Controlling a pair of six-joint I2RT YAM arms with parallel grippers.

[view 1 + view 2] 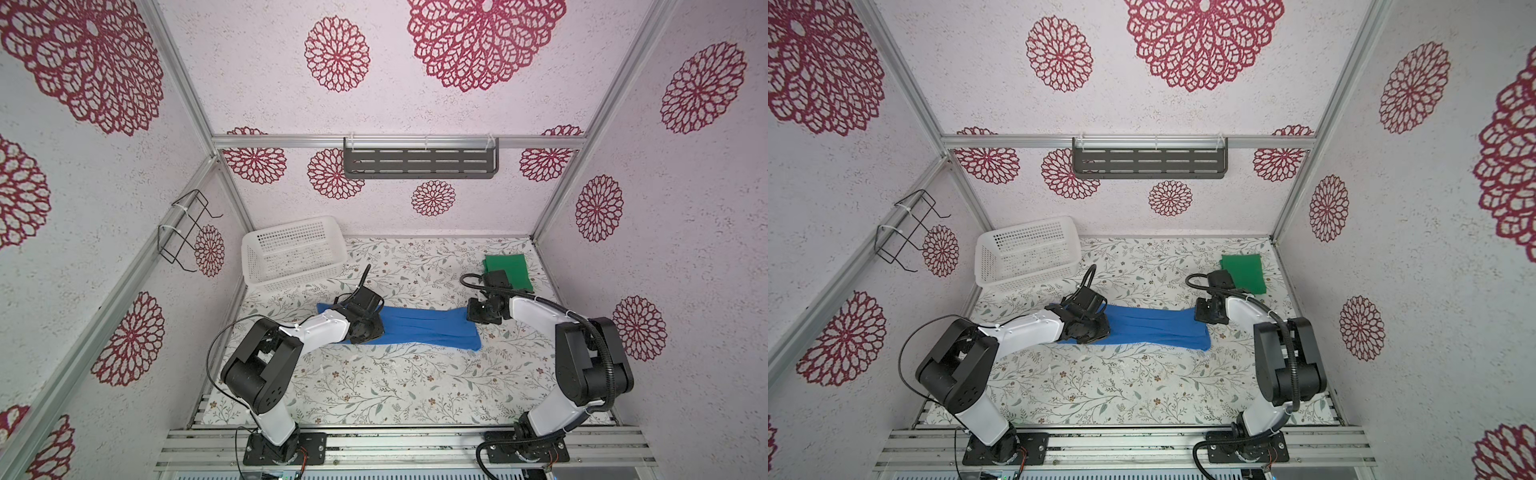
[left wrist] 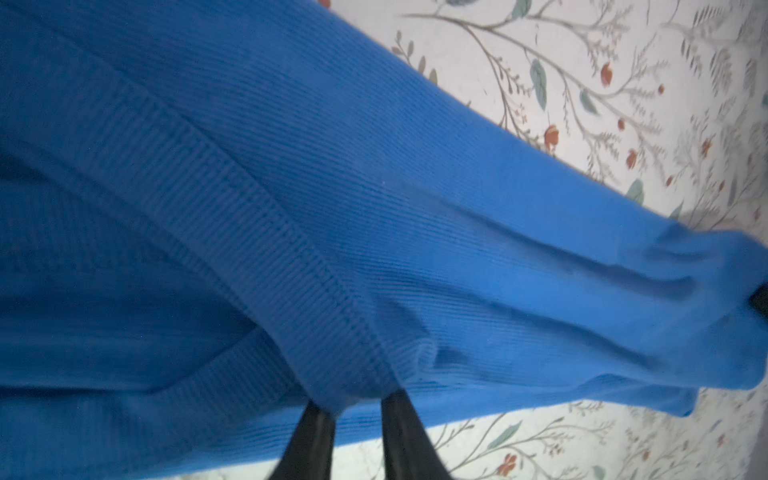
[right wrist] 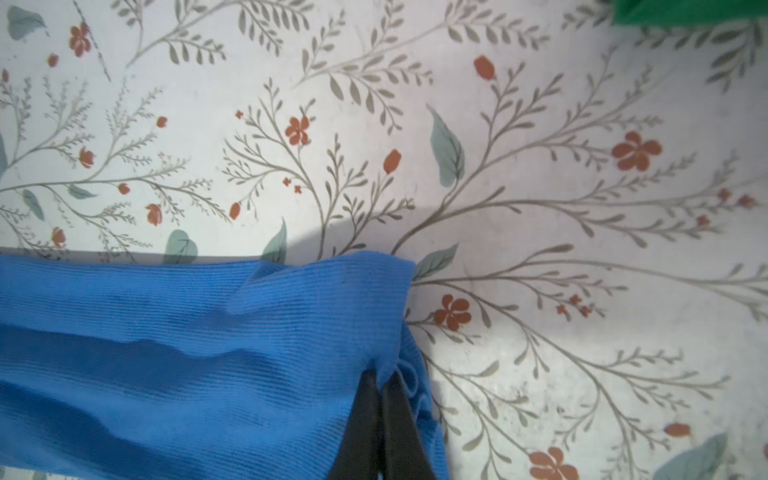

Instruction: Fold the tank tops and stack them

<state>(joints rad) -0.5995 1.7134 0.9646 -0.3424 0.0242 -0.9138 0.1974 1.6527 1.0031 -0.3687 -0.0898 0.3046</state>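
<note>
1. Left gripper (image 2: pixel 357 405), black fingers (image 2: pixel 311 440) nipped on a bunched ridge of the long, ribbed, soft-cloth blue tank top (image 1: pixel 428 330), works the garment's left end. The right gripper (image 3: pixel 380 384), jaws pressed together on a puckered corner of the same cloth, holds the opposite end.
2. Blue tank top lies as a narrow band across the middle of the floral-print tabletop (image 1: pixel 395 382), stretched between the two arms. A square-folded, soft-cloth green tank top (image 1: pixel 513 266) sits apart in the far right corner.
3. Risk: both pinches look shallow, taking only a small tuck of fabric. On a lift one end could slip free, and the band would sag or twist.
4. Risk: whether each pinch has caught every layer cannot be told. If only the top layer is held, the fold would peel open.
5. Risk: uneven travel of the two arms would skew the edges and leave a crooked fold.
6. Nearby: a white perforated plastic basket (image 1: pixel 295 278) stands at the far left, just behind the left wrist, and a backward swing could clip it. The right wrist hangs just in front of the green tank top and could drag it.
7. On the walls, a black wire rack (image 1: pixel 179 206) and a grey slotted metal shelf (image 1: pixel 419 162) hang well clear of the work.
</note>
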